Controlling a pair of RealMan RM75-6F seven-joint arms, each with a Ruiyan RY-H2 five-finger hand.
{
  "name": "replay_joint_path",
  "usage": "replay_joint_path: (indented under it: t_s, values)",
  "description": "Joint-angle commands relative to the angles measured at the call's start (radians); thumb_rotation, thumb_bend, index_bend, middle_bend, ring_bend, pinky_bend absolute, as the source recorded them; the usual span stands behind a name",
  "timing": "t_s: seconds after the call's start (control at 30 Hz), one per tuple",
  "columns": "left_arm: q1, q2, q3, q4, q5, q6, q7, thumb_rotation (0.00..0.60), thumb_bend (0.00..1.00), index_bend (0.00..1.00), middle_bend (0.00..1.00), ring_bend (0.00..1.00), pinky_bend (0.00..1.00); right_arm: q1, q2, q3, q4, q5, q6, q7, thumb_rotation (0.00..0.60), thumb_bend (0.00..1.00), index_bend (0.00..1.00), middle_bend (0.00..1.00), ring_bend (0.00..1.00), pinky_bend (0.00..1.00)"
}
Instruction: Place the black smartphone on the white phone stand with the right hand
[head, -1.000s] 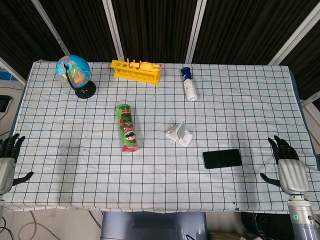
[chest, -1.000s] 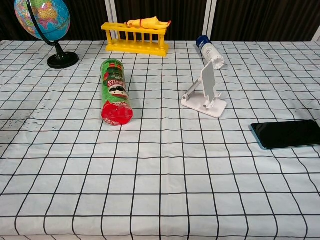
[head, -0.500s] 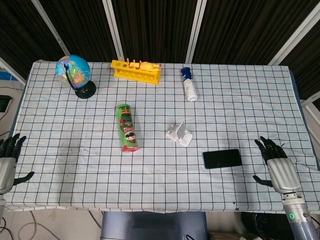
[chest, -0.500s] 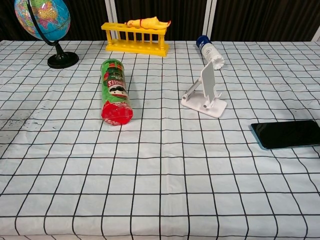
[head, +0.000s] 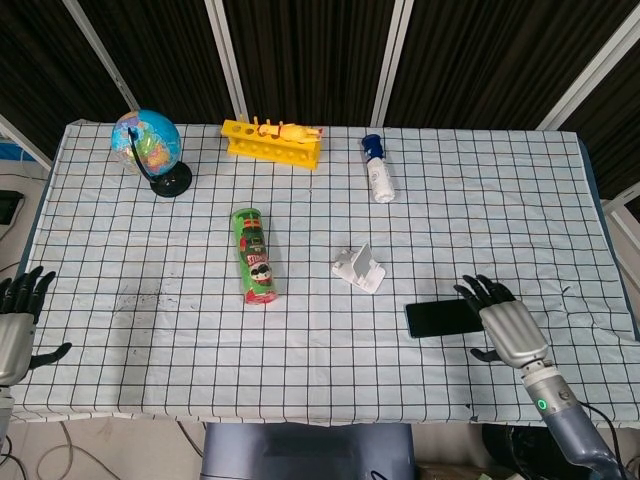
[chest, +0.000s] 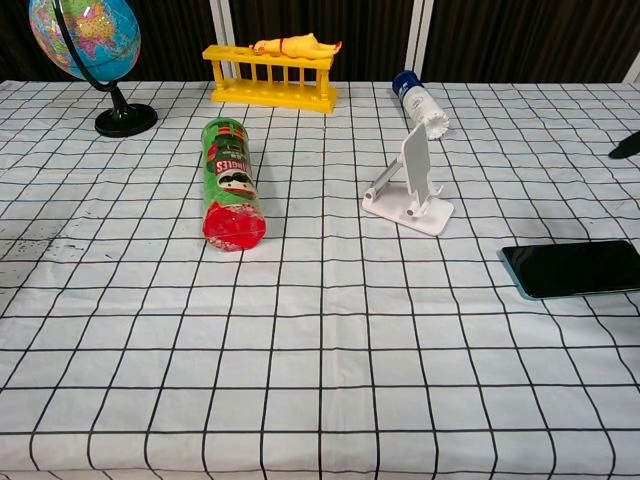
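Both robot hands (head: 510, 325) (head: 14, 328) empty, fingers spread

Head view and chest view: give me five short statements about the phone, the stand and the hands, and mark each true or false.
1. The black smartphone lies flat on the checked tablecloth. True.
2. The smartphone already rests on the white phone stand. False: the stand is bare, and the phone lies apart from it, nearer the robot's right.
3. The right hand grips the smartphone. False: its fingers are spread and it holds nothing, beside the phone's right end.
4. The left hand is at the table's left edge, far from the phone, holding nothing. True.
5. The green chips can stands upright. False: it lies on its side, red lid toward the chest camera.
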Motion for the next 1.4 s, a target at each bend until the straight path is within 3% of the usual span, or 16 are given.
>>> replay_joint_path:
  t_s: [0.03,0.27,0.97,1.4]
  values:
    - [0.0,0.001,0.0,0.0,0.0,-0.001,-0.003,0.6,0.0,0.0,0.0,0.0,0.0,0.05,-0.032,0.021,0.003,0.062,-0.057,-0.056,0.6,0.16,0.19,0.14,0.0,0.15]
    - [-0.001,0.003,0.001,-0.001,-0.001,-0.004,-0.011,0.6,0.0,0.0,0.0,0.0,0.0,0.088,-0.07,0.032,0.018,0.137,-0.098,-0.121,0.6,0.15,0.27,0.23,0.01,0.15]
    - [-0.004,0.008,0.001,-0.007,-0.01,-0.013,-0.018,0.6,0.0,0.0,0.0,0.0,0.0,0.147,-0.186,0.023,0.11,0.345,-0.132,-0.276,0.6,0.15,0.28,0.23,0.01,0.15]
    - [-0.005,0.011,0.002,-0.008,-0.014,-0.017,-0.019,0.6,0.0,0.0,0.0,0.0,0.0,0.172,-0.208,0.011,0.132,0.424,-0.132,-0.31,0.6,0.2,0.28,0.23,0.01,0.15]
